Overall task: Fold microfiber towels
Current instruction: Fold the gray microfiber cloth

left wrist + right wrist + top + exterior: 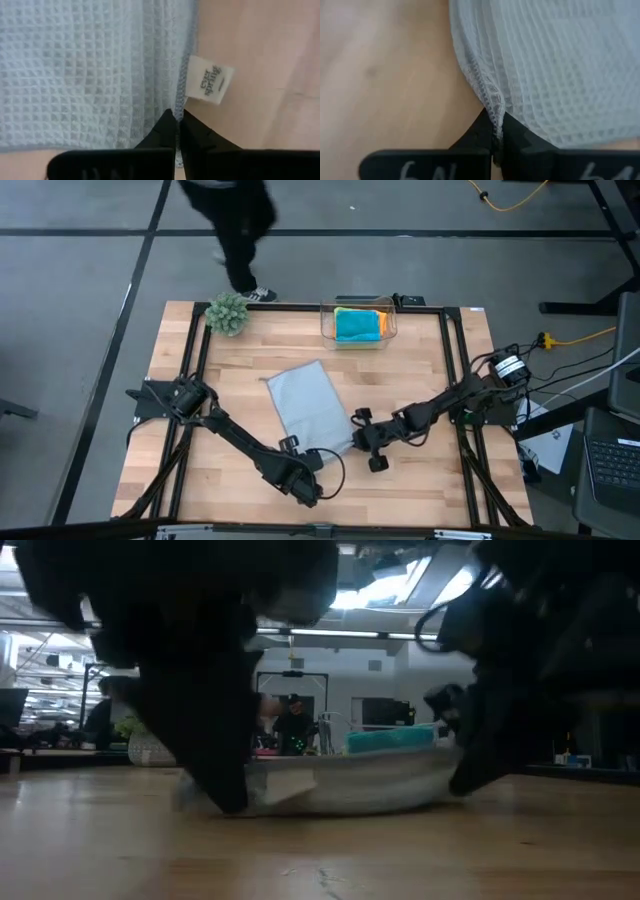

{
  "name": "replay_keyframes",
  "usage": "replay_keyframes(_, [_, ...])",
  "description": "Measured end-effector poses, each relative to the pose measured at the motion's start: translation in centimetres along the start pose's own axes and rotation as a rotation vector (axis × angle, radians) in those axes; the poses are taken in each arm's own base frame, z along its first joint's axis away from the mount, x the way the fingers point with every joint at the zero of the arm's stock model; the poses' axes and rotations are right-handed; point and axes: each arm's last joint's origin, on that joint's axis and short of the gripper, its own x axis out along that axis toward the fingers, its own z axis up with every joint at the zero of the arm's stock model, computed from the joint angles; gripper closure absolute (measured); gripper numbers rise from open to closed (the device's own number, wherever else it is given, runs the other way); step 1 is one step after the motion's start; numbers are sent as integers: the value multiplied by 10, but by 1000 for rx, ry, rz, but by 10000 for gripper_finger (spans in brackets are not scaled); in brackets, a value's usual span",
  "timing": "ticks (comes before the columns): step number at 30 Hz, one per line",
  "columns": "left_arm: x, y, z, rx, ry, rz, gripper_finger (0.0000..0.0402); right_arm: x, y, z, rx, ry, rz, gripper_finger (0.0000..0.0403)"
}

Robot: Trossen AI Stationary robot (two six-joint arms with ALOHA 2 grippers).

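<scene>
A light grey microfiber towel (312, 405) lies folded on the middle of the wooden table. My left gripper (178, 120) is shut on its near left corner, and in the high view my left gripper (297, 450) sits at the towel's near edge. My right gripper (496, 122) is shut on the near right corner, beside the towel (358, 422) in the high view. A turquoise towel (356, 326) and an orange one (381, 318) lie in a clear box at the far edge. In the low view the grey towel (350, 785) spans between both arms. My left gripper pinches the towel's hemmed edge (179, 102) between its two fingers, right beside the white label (210, 80). The fingers slant steeply down from the near side. The cloth beyond them lies flat on the table. My right gripper pinches the towel's edge at its corner (492, 102) between its two fingers, slanting down from the table's right side. The cloth bunches into small ridges at the fingers. In the low view this end (440, 762) is slightly raised while the middle rests on the table.
The clear plastic box (326, 330) stands at the far edge, with a small green fuzzy plant (227, 313) to its left. A person (240, 240) stands beyond the far edge. Bare wood lies to the left, right and near side of the towel.
</scene>
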Motion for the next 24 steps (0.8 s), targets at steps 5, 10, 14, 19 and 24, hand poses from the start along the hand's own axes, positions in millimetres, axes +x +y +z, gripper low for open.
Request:
replay_keyframes(5, [-22, -13, 9, -5, -36, -48, 401, -18, 11, 13, 2, -81, 30, 392])
replay_keyframes(10, [-40, -24, 17, -19, -61, -118, 401, -37, 25, 20, 99, -116, 80, 392])
replay_keyframes(14, [-57, -34, 21, -23, -74, -188, 401, -50, 39, 19, 122, -111, 127, 392])
replay_keyframes(19, [-70, -41, 21, 30, -106, -216, 401, -62, 52, 24, 82, -151, 162, 392])
replay_keyframes(24, [-77, -36, 22, 56, -103, -140, 401, -68, 52, 42, -14, -207, 57, 392])
